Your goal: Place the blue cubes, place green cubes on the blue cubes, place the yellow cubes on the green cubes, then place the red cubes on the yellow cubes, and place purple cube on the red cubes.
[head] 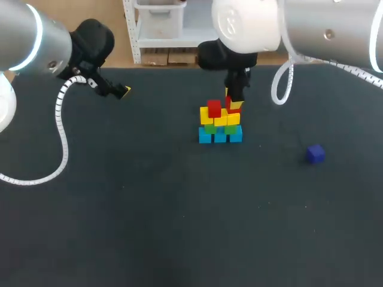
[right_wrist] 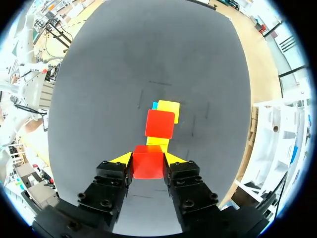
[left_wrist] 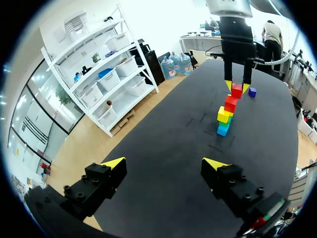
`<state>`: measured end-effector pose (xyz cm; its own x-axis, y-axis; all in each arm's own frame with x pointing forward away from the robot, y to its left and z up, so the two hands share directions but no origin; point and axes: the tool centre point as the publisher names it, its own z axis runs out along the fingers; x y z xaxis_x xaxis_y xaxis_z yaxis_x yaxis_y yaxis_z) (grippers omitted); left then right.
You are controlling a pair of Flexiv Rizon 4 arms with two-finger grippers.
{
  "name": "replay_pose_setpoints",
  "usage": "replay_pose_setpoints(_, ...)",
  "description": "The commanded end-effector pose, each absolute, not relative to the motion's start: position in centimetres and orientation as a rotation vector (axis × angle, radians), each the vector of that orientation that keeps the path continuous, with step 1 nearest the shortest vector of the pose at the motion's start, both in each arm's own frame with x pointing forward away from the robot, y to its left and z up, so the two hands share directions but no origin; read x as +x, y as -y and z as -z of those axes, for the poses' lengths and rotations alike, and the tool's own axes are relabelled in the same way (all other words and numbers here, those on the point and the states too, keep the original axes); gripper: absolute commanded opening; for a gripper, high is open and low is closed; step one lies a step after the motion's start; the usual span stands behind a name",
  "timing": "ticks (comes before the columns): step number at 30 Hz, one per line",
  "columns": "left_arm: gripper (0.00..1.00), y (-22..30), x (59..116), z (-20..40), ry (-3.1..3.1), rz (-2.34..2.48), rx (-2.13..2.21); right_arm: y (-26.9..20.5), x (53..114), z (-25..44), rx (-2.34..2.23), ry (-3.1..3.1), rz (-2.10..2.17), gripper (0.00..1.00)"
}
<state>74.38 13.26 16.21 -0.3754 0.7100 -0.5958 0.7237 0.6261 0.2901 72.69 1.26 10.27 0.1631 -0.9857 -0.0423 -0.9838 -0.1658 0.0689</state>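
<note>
A stack of cubes (head: 219, 122) stands mid-table: blue cubes (head: 220, 136) at the bottom, green above, then yellow cubes (head: 219, 118), and one red cube (head: 214, 108) on top at the left. My right gripper (head: 233, 105) is shut on a second red cube (right_wrist: 148, 162), held at the stack's right top, next to the first red cube (right_wrist: 160, 123). The purple cube (head: 315, 153) lies alone to the right. My left gripper (left_wrist: 163, 168) is open and empty at the far left (head: 122, 91), well away from the stack (left_wrist: 227, 111).
The dark table (head: 149, 209) stretches wide in front of and to the left of the stack. Nothing else lies on it besides the purple cube (left_wrist: 252, 91).
</note>
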Motion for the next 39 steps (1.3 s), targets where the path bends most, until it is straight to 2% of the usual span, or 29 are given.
replay_pose_setpoints(1, 1.00, -13.5, 74.5, -16.2, -2.139, 0.034, 1.125, -1.6, 73.0, -10.2, 2.370, 2.002, 0.131, 0.00)
replay_pose_setpoints(39, 1.00, -13.5, 74.5, -16.2, -2.139, 0.034, 1.125, -2.4, 73.0, -9.0, 2.336, 1.994, 0.198, 0.00)
